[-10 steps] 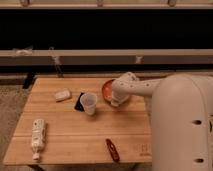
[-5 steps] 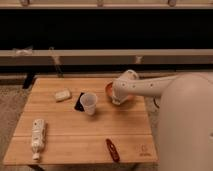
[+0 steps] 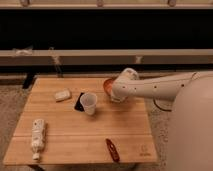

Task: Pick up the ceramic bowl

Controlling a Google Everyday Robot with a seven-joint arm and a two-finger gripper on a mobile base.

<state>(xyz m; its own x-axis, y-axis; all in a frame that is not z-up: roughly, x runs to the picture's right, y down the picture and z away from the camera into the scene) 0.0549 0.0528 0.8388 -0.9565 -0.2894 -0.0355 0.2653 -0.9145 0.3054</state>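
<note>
The ceramic bowl [image 3: 108,85] is orange-red and sits at the back of the wooden table [image 3: 65,125], right of centre. Only its left part shows, because the white arm covers the rest. My gripper [image 3: 117,94] is at the bowl, at the end of the white arm that reaches in from the right. The wrist hides where the gripper meets the bowl's rim. I cannot tell whether the bowl rests on the table or is just off it.
A translucent whitish plastic cup [image 3: 88,103] stands left of the bowl, with a black flat object [image 3: 78,102] beside it. A pale bar [image 3: 62,95] lies further left. A white bottle [image 3: 37,137] lies at the front left and a red object [image 3: 112,149] at the front edge. A bench [image 3: 75,56] runs behind the table.
The arm's bulky body has drawn back to the right of the picture. The gripper stays at the bowl, and the bowl's visible part sits slightly higher.
</note>
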